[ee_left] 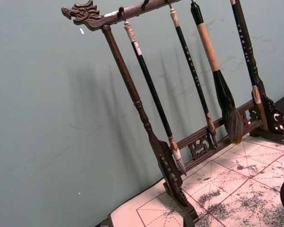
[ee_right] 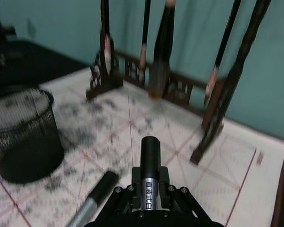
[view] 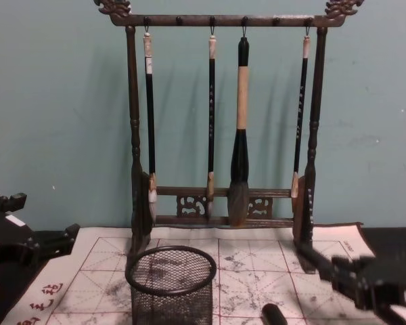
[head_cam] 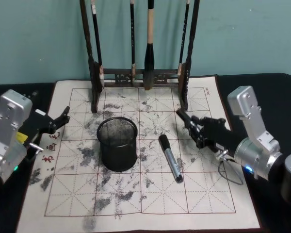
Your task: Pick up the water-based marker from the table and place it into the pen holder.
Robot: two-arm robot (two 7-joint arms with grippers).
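Observation:
The pen holder (head_cam: pixel 117 145), a black mesh cup, stands on the ink-stained mat left of centre; its mesh also shows in the right wrist view (ee_right: pixel 23 137) and the chest view (view: pixel 170 284). A water-based marker (ee_right: pixel 150 158) with a black cap and silver body sits in my right gripper (head_cam: pixel 184 117), which is shut on it and hovers low over the mat to the right of the cup. A second marker (head_cam: pixel 170 158) lies flat on the mat between cup and gripper. My left gripper (head_cam: pixel 63 117) rests open at the mat's left edge.
A tall dark wooden brush rack (head_cam: pixel 140 75) with several hanging brushes stands at the back of the mat, just behind the cup and the right gripper. The gridded mat (head_cam: pixel 136 194) lies on a black table. A teal wall rises behind.

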